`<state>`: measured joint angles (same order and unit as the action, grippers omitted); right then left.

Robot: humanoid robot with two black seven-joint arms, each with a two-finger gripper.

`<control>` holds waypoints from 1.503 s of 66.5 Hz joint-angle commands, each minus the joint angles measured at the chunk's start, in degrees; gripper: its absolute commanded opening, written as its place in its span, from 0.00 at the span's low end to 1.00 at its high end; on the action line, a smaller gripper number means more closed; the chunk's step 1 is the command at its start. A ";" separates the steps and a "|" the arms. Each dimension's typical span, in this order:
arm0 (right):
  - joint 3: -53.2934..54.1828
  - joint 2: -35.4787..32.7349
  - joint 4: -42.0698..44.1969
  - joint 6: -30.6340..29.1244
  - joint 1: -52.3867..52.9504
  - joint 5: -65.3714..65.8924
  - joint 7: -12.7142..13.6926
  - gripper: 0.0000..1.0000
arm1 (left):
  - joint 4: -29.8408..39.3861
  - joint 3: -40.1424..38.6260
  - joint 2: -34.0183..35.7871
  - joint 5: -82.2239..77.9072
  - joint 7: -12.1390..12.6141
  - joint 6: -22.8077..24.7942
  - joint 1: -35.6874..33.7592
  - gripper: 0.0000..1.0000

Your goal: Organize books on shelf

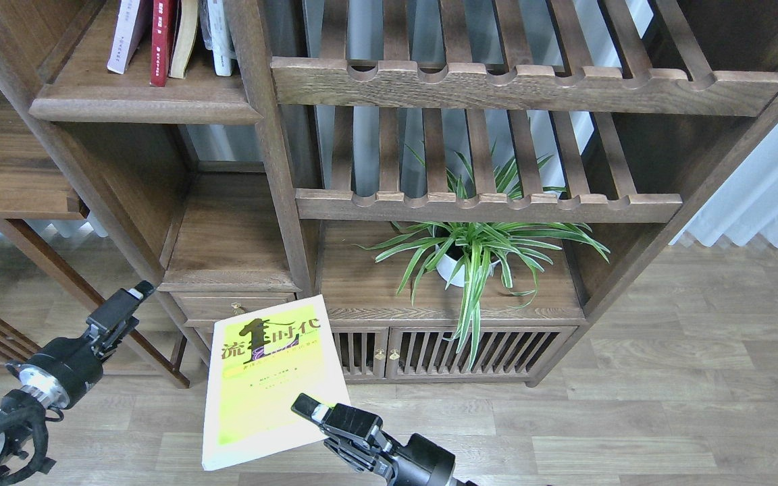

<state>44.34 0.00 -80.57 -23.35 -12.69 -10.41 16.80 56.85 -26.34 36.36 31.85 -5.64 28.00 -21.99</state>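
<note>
Head view, single frame.

Lower centre-left: yellow-green book point(271, 381), white-bordered cover with black Chinese title, held face-up and tilted, its lower right edge at the right gripper point(318, 410). The right gripper enters from the bottom centre of the frame; its fingers close on the book's edge, one finger point(306, 407) lying over the cover.

Lower left: left gripper point(134, 297), at the end of a black arm rising from the bottom left corner, well apart from the book and holding nothing. It is seen dark and from the side; whether its fingers are spread or together cannot be told.

Upper left: solid shelf point(146, 106), dark-brown plank with a rounded moulded front edge. On it stand several books, cut off by the top of the frame: a pale pinkish-white book point(127, 37) leaning at the left, a dark red book point(163, 44) next to it, a cream-edged book point(185, 40), and a white book point(221, 40) at the right end.

Upper and middle right: two slatted racks point(497, 84) with notched front rails.

Centre: spider plant point(477, 253) in a white pot, on the cabinet top below the lower rack.

Bottom and right: wood-plank floor point(666, 405).
</note>
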 commanded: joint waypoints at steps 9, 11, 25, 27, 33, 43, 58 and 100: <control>1.71 -2.02 -2.40 -1.00 -2.69 0.04 -0.01 0.07 | -1.83 0.67 1.88 0.06 0.02 0.00 0.55 1.00; 2.41 -3.16 -2.48 -1.08 -2.78 0.04 -0.01 0.07 | -1.92 0.76 2.05 0.23 -0.07 0.00 0.63 1.00; 8.04 -6.06 -2.31 -1.17 -1.38 -2.25 -0.01 0.07 | -3.67 0.41 1.97 2.08 -0.25 0.00 0.11 1.00; 8.39 -6.06 -2.31 -1.08 -0.42 -3.21 -0.01 0.06 | -3.67 0.41 1.79 2.60 -0.25 0.00 -0.07 1.00; 8.39 -5.10 -2.04 -0.56 3.72 -4.97 -0.27 0.05 | -3.23 -0.12 1.35 5.94 -0.25 0.00 -1.39 0.99; 8.39 -1.50 -1.96 0.67 7.85 -5.06 -0.36 0.05 | -2.62 -0.21 0.91 12.80 0.02 0.00 -3.06 0.98; 8.30 0.00 -1.52 3.75 13.56 -5.68 -0.36 0.05 | -2.88 0.41 1.00 13.24 0.37 0.00 -4.37 0.98; 7.07 0.00 -1.61 6.30 23.15 -5.68 -0.10 0.06 | 11.70 0.32 3.98 22.99 2.57 0.00 -12.20 0.97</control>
<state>51.63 0.01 -82.12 -16.33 11.83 -16.09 16.59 62.54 -26.14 37.08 51.45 -3.48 28.00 -34.84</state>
